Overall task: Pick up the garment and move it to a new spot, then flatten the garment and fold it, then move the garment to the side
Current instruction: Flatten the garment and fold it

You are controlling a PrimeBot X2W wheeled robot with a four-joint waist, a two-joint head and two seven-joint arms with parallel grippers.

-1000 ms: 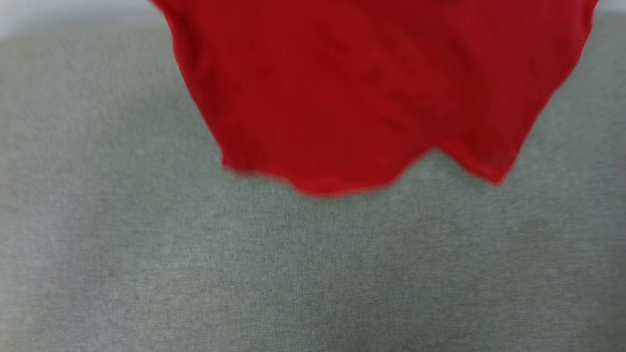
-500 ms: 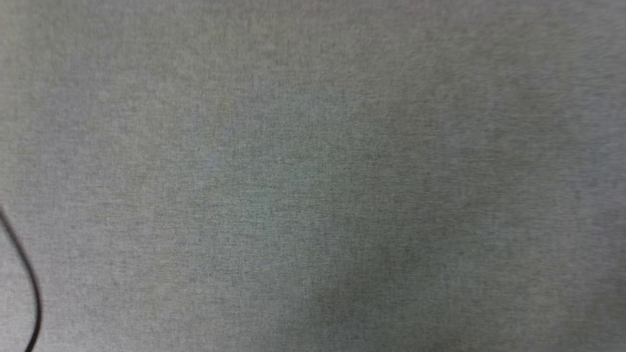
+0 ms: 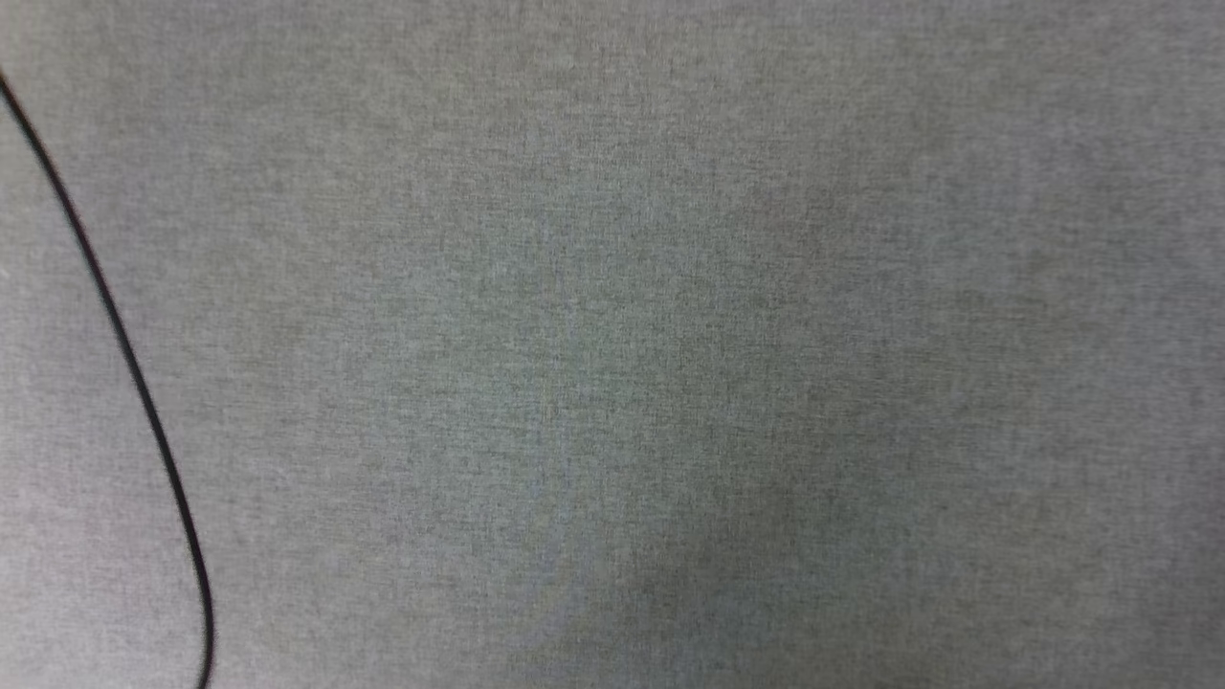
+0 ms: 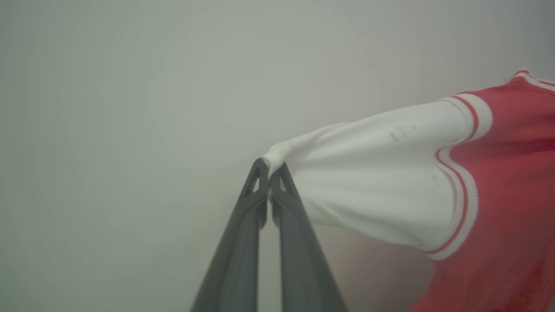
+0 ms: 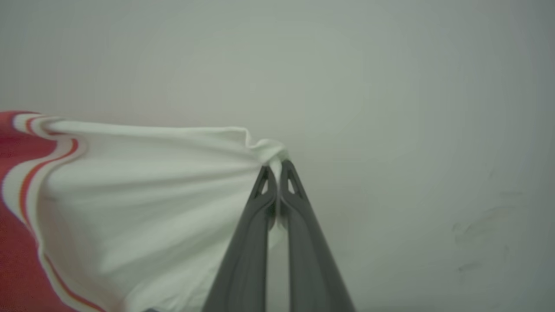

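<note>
The left end effector (image 4: 269, 170) is clenched on the tip of one white sleeve (image 4: 368, 182) of the red garment (image 4: 511, 182), and the cloth pulls taut away from its fingertips. The right end effector (image 5: 278, 169) pinches the tip of the other white sleeve (image 5: 151, 195) the same way, with red cloth beyond the striped trim (image 5: 24, 190). Held by both sleeves, the garment stretches against a plain pale background. In the head view a thin black cable (image 3: 124, 344) curves over a grey woven surface (image 3: 670, 335).
</note>
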